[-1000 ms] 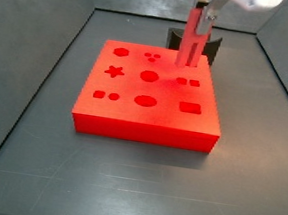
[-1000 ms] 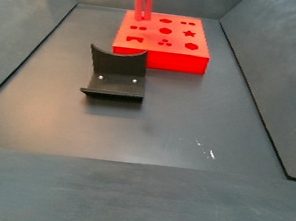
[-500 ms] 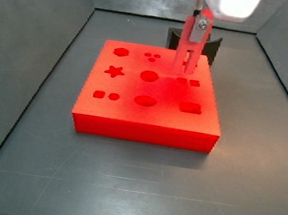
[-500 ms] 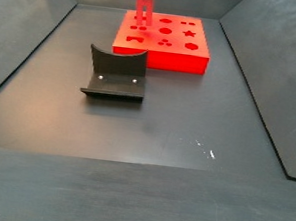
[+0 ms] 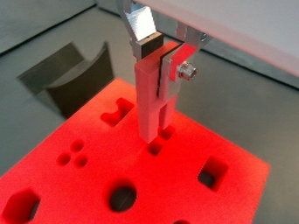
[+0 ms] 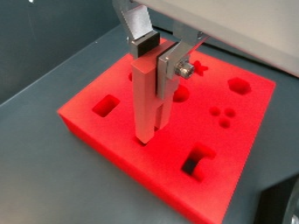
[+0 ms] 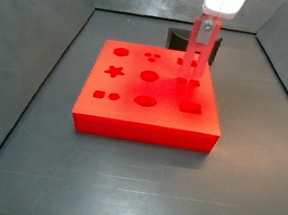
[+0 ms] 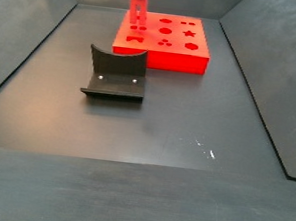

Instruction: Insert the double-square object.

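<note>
Red peg (image 5: 153, 101) hangs upright in my claw (image 5: 156, 54), which is clamped on its top end; its lower tip sits just over the double-square hole (image 5: 159, 142) in the red block (image 6: 111, 131). Risk, as I judge it: slight twist or offset would catch the tip on the hole's rim and jam. Neighbouring square hole (image 7: 191, 108) lies toward 6 o'clock in a side view. Open desk (image 7: 122, 182) all round; stand (image 8: 115, 75) close beside the block.
</note>
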Tool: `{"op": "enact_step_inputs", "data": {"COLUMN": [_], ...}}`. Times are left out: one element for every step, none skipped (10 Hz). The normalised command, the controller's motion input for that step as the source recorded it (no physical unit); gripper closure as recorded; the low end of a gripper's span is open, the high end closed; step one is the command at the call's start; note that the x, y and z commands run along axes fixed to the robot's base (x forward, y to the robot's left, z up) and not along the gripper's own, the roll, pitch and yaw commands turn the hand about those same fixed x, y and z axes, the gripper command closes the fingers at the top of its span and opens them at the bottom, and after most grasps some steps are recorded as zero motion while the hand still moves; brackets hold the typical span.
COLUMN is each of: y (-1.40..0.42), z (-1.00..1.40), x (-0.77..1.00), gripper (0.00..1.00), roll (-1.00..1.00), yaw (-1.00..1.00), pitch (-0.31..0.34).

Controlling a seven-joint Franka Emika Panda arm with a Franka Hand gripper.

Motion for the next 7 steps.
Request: {"op": "enact_step_inputs", "data": {"y": [-0.12, -0.2, -0.2, -0.11, 0.0, 0.03, 0.14], "z": [0.0, -0.02, -0.02, 0.0, -0.04, -0.08, -0.15], "x": [0.25, 0.32, 0.0, -0.23, -0.45, -0.35, -0.31], "gripper": [1.0, 1.0, 1.0, 1.0, 1.0, 1.0, 1.0], "roll": [0.01, 0.01, 0.09, 0.13, 0.11, 0.21, 0.23], "yaw": [-0.01, 0.08, 0.13, 0.09, 0.11, 0.28, 0.33], "pitch": [-0.066, -0.16, -0.126, -0.116, -0.13, -0.099, -0.09]}}
